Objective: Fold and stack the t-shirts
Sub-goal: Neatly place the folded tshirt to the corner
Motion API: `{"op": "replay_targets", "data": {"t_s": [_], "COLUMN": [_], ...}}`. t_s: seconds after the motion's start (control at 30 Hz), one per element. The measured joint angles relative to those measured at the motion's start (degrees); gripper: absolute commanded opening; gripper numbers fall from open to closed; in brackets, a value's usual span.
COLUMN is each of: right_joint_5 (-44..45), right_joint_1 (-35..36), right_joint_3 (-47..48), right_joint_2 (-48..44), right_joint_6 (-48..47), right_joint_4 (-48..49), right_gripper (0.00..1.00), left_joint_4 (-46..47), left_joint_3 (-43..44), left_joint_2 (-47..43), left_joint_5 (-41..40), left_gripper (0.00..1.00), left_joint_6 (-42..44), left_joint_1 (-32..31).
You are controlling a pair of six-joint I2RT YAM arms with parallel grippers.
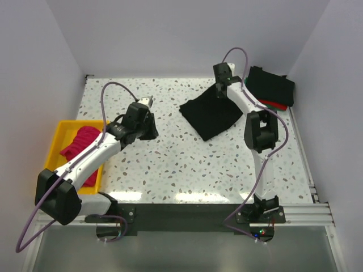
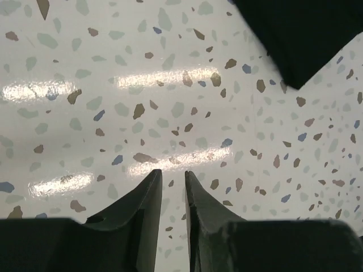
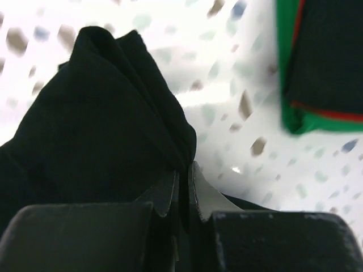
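Note:
A folded black t-shirt (image 1: 211, 116) lies on the speckled table, right of centre. My right gripper (image 1: 220, 90) is shut on its far corner; in the right wrist view (image 3: 184, 169) the black cloth (image 3: 96, 113) bunches up between the jaws. A stack of folded shirts (image 1: 272, 86), black on top with red and green edges (image 3: 292, 68) below, sits at the far right. A magenta-pink shirt (image 1: 79, 144) lies crumpled in the yellow tray (image 1: 59, 136). My left gripper (image 1: 148, 103) hovers over bare table left of the black shirt, jaws nearly together and empty (image 2: 173, 173); the shirt's corner (image 2: 300, 34) shows ahead of it.
White walls close in the table at the back and both sides. The yellow tray stands at the left edge. The right arm's elbow (image 1: 261, 130) rises just right of the black shirt.

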Motion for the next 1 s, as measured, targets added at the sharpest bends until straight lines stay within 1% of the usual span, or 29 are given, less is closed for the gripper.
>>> {"op": "replay_targets", "data": {"t_s": [0.13, 0.23, 0.43, 0.6, 0.77, 1.0], "right_joint_5": [4.5, 6.8, 9.7, 11.1, 11.7, 13.4], "right_joint_1": [-2.9, -4.2, -5.0, -5.1, -5.6, -6.5], "right_joint_3": [13.2, 19.5, 21.8, 25.9, 27.6, 29.5], "right_joint_2": [7.3, 11.0, 11.7, 11.6, 11.6, 11.6], "right_joint_6": [-5.7, -9.2, -16.6, -22.0, -25.7, -30.0], "right_joint_4": [-2.3, -2.0, 0.0, 3.3, 7.1, 9.6], "right_gripper": [0.0, 0.0, 0.0, 0.0, 0.0, 0.0], "left_joint_4": [-0.5, -0.5, -0.3, -0.1, 0.0, 0.3], "left_joint_3": [-1.9, -2.4, -2.4, -3.7, -4.6, -5.0], "left_joint_2": [-0.4, -1.1, -1.6, -1.8, -2.4, -2.5], "left_joint_5": [-1.0, -1.5, -2.0, -1.9, -1.6, -0.7], "left_gripper": [0.27, 0.27, 0.27, 0.27, 0.27, 0.27], "left_joint_6": [1.0, 1.7, 3.1, 3.4, 3.6, 3.8], "left_joint_1": [0.1, 0.2, 0.4, 0.7, 0.8, 0.8]}}
